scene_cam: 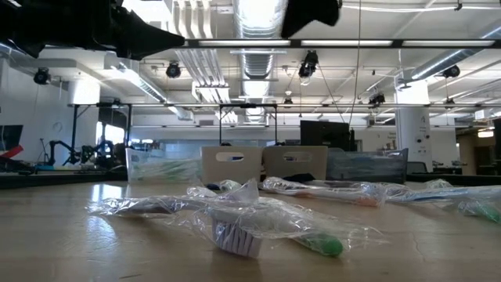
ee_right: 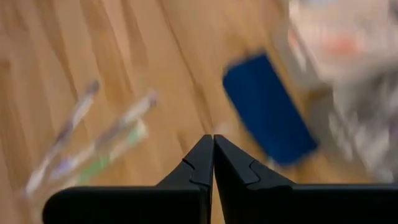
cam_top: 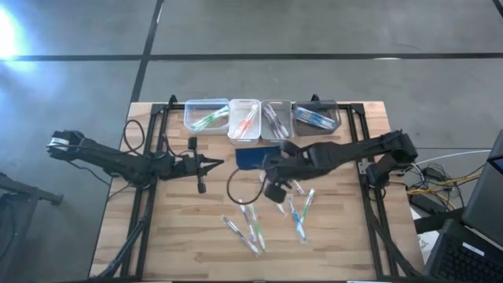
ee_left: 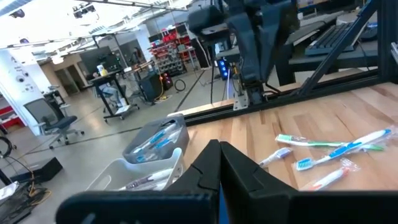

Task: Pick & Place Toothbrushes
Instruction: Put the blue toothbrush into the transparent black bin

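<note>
Bins — four; both arms' fingers pressed together — pinching nothing.

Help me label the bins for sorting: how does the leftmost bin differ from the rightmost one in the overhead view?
The leftmost bin holds toothbrushes with green accents, while the rightmost bin holds blue-accented ones. The leftmost bin looks pale and clear against the table; the rightmost bin looks darker and greyer. The rightmost bin sits close to the right arm, the leftmost bin well clear of both arms. Both are clear plastic bins in the same row along the table's far edge, each partly filled.
</note>
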### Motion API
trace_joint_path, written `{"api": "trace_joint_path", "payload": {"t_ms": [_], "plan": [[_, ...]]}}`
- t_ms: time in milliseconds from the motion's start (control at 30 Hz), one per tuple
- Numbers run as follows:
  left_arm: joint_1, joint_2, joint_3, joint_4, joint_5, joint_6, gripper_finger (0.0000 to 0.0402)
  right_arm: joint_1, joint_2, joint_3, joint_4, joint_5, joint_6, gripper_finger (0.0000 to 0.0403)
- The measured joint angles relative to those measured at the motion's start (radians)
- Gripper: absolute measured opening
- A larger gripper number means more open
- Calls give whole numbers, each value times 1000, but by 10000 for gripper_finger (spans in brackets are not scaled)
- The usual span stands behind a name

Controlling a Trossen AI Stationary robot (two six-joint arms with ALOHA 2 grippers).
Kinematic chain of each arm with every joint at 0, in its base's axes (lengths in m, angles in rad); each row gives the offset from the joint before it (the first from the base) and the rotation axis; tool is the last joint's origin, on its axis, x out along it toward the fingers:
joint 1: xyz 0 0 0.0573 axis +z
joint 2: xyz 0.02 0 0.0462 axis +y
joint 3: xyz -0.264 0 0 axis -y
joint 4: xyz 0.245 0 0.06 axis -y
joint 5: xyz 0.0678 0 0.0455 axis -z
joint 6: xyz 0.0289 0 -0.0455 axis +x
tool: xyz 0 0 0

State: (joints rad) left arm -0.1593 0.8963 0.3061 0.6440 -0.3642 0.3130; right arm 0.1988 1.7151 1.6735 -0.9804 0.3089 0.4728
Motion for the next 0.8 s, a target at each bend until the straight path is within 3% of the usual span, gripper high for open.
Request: {"api": "trace_joint_path", "payload": {"t_ms": [167,300,500,800], "plan": [[0,0,0,0,0,0,5,68,30,110,-322,-6,245,8],[0,0,0,-1,0,-1,5,134,32,129,-440,-6,426,8],[0,0,0,-1,0,-2,5,215,29,110,-456,-5,595,8],[0,0,1,-1,0,-3,5,293,35,87,-459,-3,680,9]]}}
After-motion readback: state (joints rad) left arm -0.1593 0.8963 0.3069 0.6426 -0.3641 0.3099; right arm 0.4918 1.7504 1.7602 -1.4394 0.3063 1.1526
